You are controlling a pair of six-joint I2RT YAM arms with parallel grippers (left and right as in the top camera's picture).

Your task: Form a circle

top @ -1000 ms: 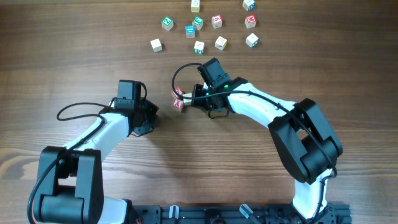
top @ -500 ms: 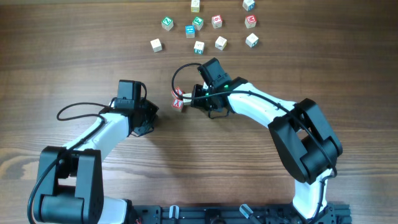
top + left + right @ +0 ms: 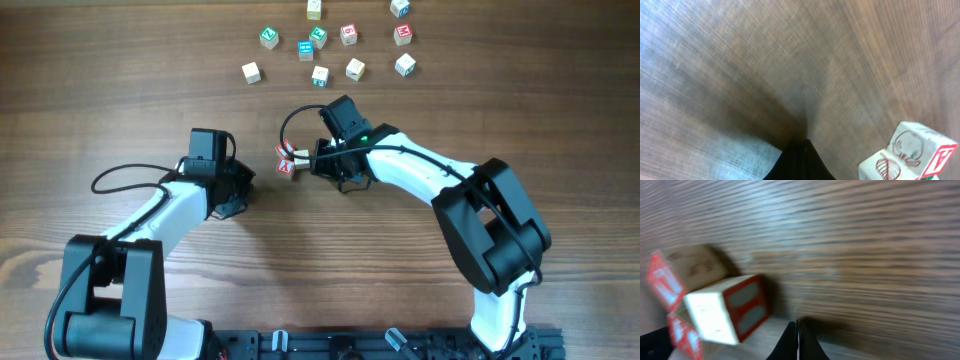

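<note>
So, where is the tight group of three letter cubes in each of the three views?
Overhead: the group of three cubes sits near the picture's centre, below the loose spread of cubes.
Left wrist: bottom right corner, partly cut off.
Right wrist: left side, close beside the right gripper.
Shared landmark: the red-printed cube faces.

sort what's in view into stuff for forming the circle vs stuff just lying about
For the job: tight group of three letter cubes; right gripper, shut, beside it; left gripper, shut, a little way off.
Lying about: loose spread of mixed-colour cubes beyond the arms.
</note>
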